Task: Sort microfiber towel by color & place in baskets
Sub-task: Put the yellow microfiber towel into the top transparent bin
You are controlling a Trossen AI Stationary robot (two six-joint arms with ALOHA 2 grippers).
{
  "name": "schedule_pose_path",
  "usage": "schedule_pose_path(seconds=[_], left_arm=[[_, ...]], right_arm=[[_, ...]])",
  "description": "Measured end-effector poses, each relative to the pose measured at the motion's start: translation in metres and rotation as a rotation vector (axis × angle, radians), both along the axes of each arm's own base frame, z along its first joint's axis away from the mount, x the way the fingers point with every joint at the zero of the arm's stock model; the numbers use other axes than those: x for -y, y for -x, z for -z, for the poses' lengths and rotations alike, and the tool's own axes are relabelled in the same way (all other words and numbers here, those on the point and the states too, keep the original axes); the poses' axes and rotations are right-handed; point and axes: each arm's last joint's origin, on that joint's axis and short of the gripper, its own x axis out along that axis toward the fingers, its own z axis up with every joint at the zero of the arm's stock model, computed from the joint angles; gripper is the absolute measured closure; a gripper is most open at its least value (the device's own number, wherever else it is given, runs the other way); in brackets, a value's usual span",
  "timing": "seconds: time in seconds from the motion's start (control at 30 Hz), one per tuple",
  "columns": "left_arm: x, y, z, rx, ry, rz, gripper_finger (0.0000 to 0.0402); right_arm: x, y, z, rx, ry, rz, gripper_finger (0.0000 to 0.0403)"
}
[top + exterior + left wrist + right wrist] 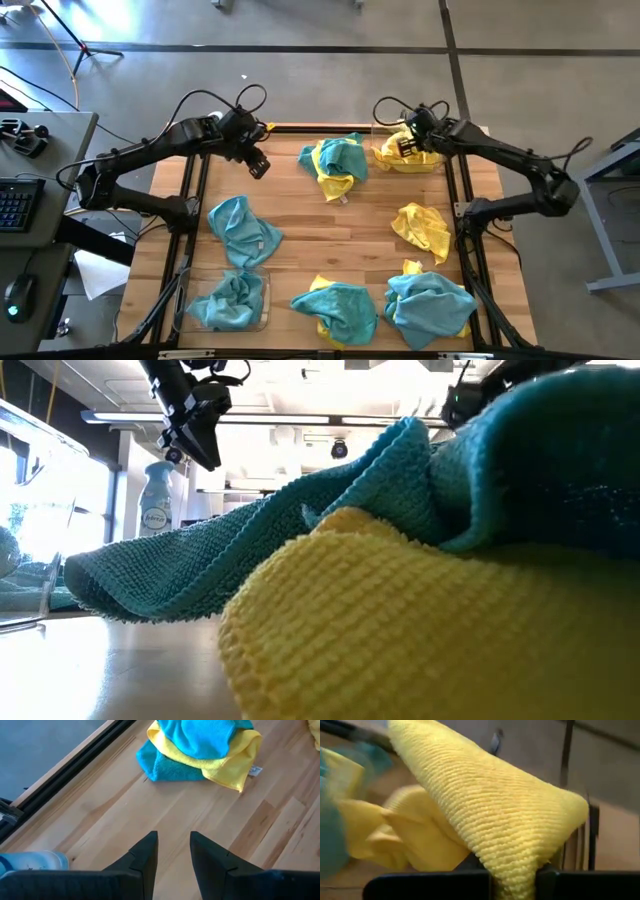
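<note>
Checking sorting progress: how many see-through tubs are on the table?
2. One clear plastic tub sits at the near-left corner holding teal cloths; the other clear tub sits at the far right, holding yellow cloths. None seems hidden.

1. The middle of the bench (330, 235) is bare wood, an open lane between the towel heaps.
2. A teal and yellow heap (337, 165) blocks the far middle; bare wood lies between it and the left end effector (258, 165).
3. A loose teal towel (243, 230) lies on the left side, a yellow towel (422, 226) on the right.
4. Along the near edge, a tub (228, 300) of teal towels, a teal-on-yellow pile (335, 312) and a bigger pile (430, 308) leave only narrow gaps.
5. The far right corner is taken by a tub (410, 150) of yellow towels, with the right end effector (407, 143) over it.
</note>
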Motion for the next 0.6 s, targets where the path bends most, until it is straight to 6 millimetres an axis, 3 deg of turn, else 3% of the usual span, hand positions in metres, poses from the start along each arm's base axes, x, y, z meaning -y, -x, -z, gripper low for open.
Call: schedule_pose_path(seconds=[0.3,0.6], left_arm=[[0.001,0.0,0.0,0.008,0.016,0.014,0.0301],[0.001,-0.001,0.0,0.016,0.035,0.024,0.0301]], right_arm=[[0.033,0.017,0.023,0.121,-0.218,0.155,0.0403],[0.062,0.015,0.066,0.061,-0.377,0.166,0.0388]])
